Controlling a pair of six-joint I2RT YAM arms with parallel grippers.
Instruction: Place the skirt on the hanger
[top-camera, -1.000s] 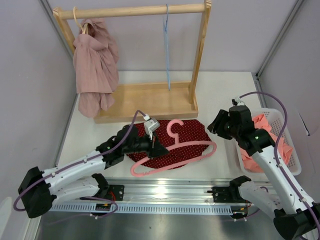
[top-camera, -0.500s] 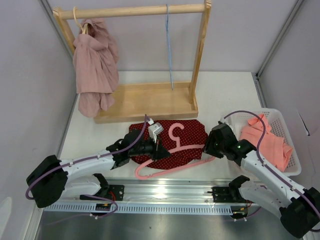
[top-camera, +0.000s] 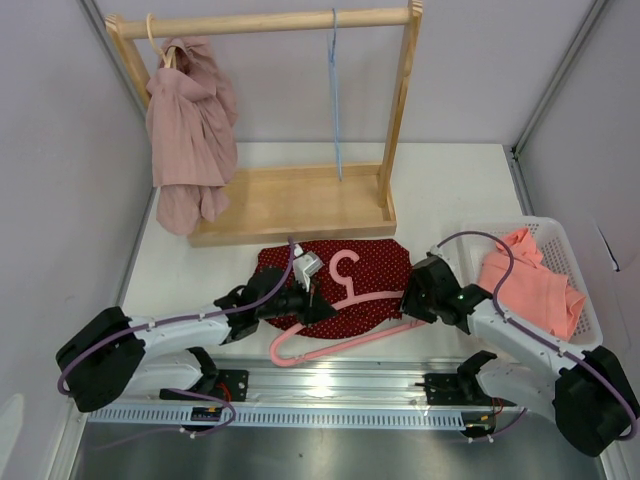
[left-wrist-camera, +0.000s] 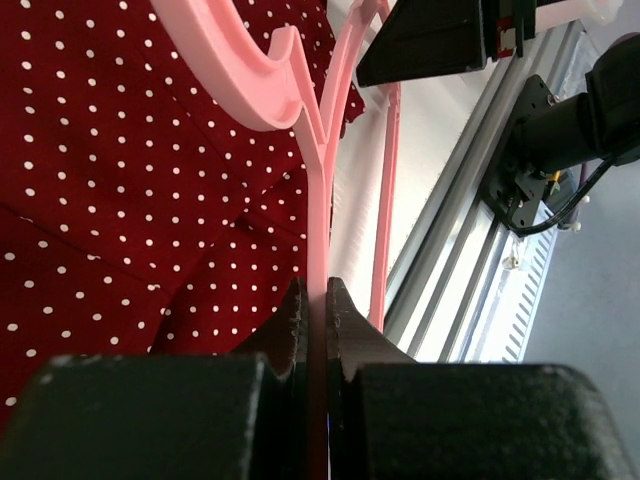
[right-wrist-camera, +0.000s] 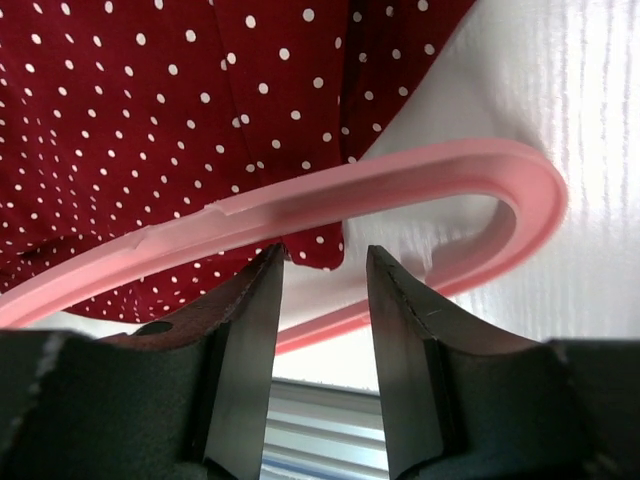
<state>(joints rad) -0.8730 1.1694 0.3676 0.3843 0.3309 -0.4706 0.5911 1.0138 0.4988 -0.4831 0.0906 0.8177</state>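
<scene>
The left end effector (left-wrist-camera: 315, 300) is pinching the thin bar of the pink hanger (left-wrist-camera: 240, 90), with its fingers squeezed tight on it. The right end effector (right-wrist-camera: 325, 265) is holding its fingers partly apart. A corner of the red dotted skirt (right-wrist-camera: 150, 120) is poking down to the gap between their tips, and the hanger's curved end is crossing just above them.

In the top view, the skirt (top-camera: 375, 265) is lying flat on the white bench (top-camera: 440, 190) in the lower middle of the frame, with the hanger held above it. Behind them a wooden rack (top-camera: 300, 200) is standing. A pink garment (top-camera: 190, 130) is hanging at the rack's upper left. At the right, a white basket (top-camera: 590, 310) is holding a peach cloth (top-camera: 530, 290).
</scene>
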